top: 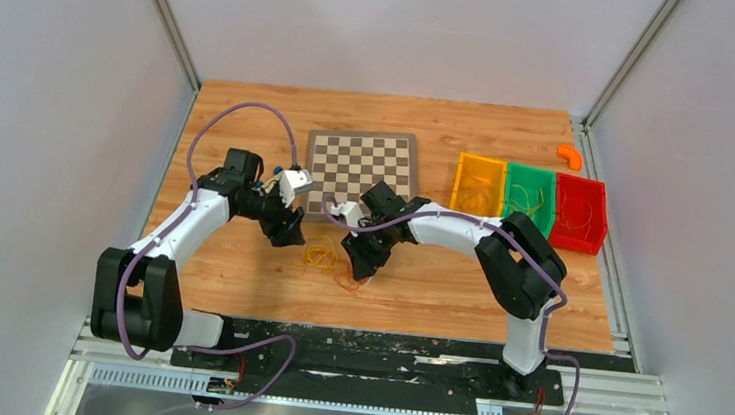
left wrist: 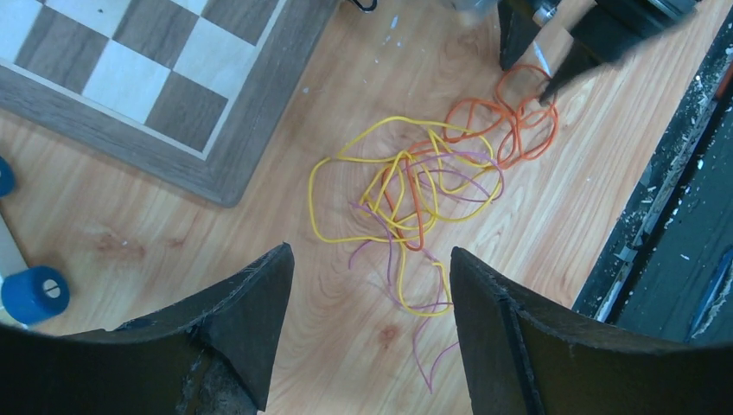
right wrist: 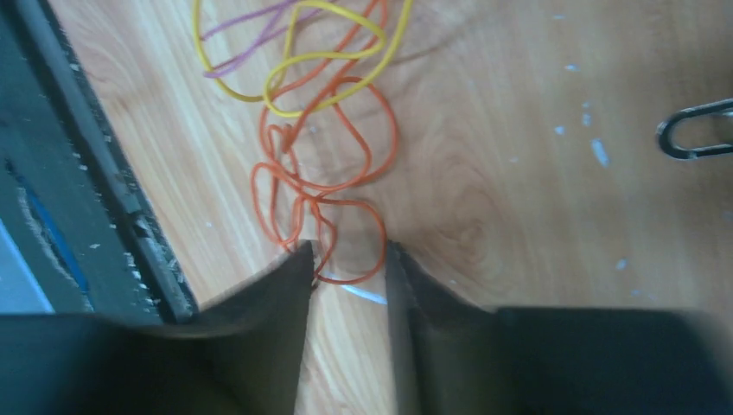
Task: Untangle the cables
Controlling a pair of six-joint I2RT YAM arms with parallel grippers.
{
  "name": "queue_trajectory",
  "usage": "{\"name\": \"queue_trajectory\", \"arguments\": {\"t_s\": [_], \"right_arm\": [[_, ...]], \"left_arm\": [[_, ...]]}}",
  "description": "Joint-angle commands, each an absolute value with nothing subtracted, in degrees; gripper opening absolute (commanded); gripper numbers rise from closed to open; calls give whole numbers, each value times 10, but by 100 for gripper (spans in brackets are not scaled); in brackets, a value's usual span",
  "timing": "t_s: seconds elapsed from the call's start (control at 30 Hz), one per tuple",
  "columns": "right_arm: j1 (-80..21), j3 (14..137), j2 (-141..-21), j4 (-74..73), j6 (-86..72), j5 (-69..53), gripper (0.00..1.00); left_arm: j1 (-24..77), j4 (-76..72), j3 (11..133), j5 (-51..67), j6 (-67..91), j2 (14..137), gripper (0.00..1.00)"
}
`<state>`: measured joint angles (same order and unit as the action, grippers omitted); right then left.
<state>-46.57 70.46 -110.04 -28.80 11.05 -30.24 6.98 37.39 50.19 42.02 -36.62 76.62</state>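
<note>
Edges first: the table [top: 435, 304] ends at a black rail just at 6 o'clock of the cables [top: 324, 257], so you have little room that way. The chessboard [top: 362, 162] edge lies near at 12 o'clock. Bare wood runs on at 3 and 9 o'clock.

Left claw [left wrist: 367, 255]: fingers spread wide, nothing between them. It hangs at 10 o'clock of the tangle in the top view, with the yellow, purple and orange strands just beyond its tips.

Right claw [right wrist: 350, 246]: fingers part-way apart, a narrow gap showing wood. The end of one orange loop [right wrist: 320, 190] lies in that gap, at 3 o'clock of the tangle; no squeeze shows.

Surface: scuffed wood with white flecks. Yellow, green and red bins [top: 528, 194] stand at 3 o'clock of the board, between grey walls.
</note>
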Motion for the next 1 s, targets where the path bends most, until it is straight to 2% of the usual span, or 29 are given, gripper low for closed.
{"name": "queue_trajectory", "arguments": {"t_s": [0.0, 0.03, 0.07, 0.17, 0.27, 0.37, 0.43, 0.53, 0.63, 0.8, 0.93, 0.97], "right_arm": [[-462, 705, -1082, -264, 121, -263, 18], [-461, 702, -1070, -266, 122, -269, 6], [-461, 700, -1051, -270, 125, -278, 1], [-460, 690, -977, -280, 139, -307, 0], [-449, 687, -892, -284, 157, -332, 0], [-442, 739, -868, -355, 199, -341, 0], [-432, 755, -858, -368, 212, -357, 0], [-430, 781, -828, -370, 233, -371, 0], [-430, 820, -804, -369, 228, -384, 0], [-430, 855, -779, -352, 185, -403, 0], [-430, 882, -764, -312, 155, -394, 0], [-430, 897, -761, -305, 148, -388, 0]], "left_arm": [[67, 350, 493, 423, -341, 767, 75], [66, 347, 493, 424, -336, 771, 75], [66, 346, 497, 429, -334, 773, 75], [67, 347, 502, 451, -328, 776, 77], [67, 332, 489, 525, -329, 750, 82], [68, 222, 453, 593, -293, 676, 86], [77, 127, 416, 612, -249, 621, 93], [107, 102, 398, 597, -300, 548, 100], [146, 75, 398, 574, -291, 517, 100], [243, -82, 374, 509, -190, 486, 100], [312, -105, 375, 488, -166, 516, 94], [317, -105, 373, 483, -162, 525, 90]]}}
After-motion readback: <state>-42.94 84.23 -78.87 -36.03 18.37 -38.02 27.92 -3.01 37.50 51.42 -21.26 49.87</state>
